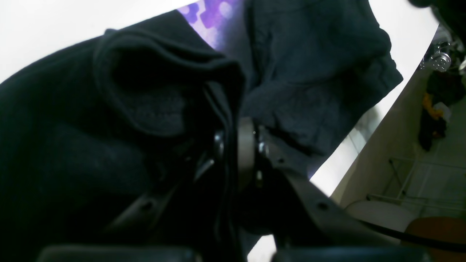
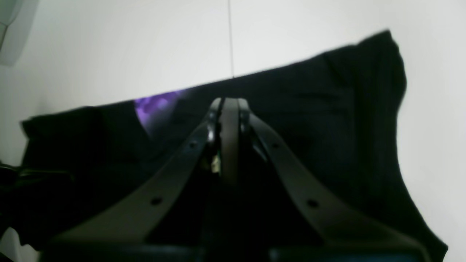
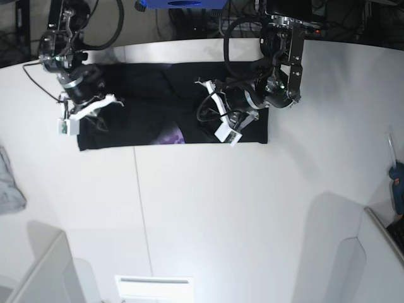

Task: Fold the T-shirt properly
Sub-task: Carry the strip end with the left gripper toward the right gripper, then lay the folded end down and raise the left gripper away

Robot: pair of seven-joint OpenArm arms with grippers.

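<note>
White table (image 3: 208, 208) bears T-shirt (image 3: 145, 95) (left tool (image 1: 233, 145) pinching it).

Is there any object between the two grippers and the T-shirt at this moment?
Nothing visible. The left gripper is shut on a fold of the T-shirt; the right gripper is shut directly over the cloth.

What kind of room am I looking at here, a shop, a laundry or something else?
Most likely a robotics lab or test room. Two robot arms work on a black T-shirt spread on a plain white table, and bundles of cables and equipment crowd the floor behind it.
</note>
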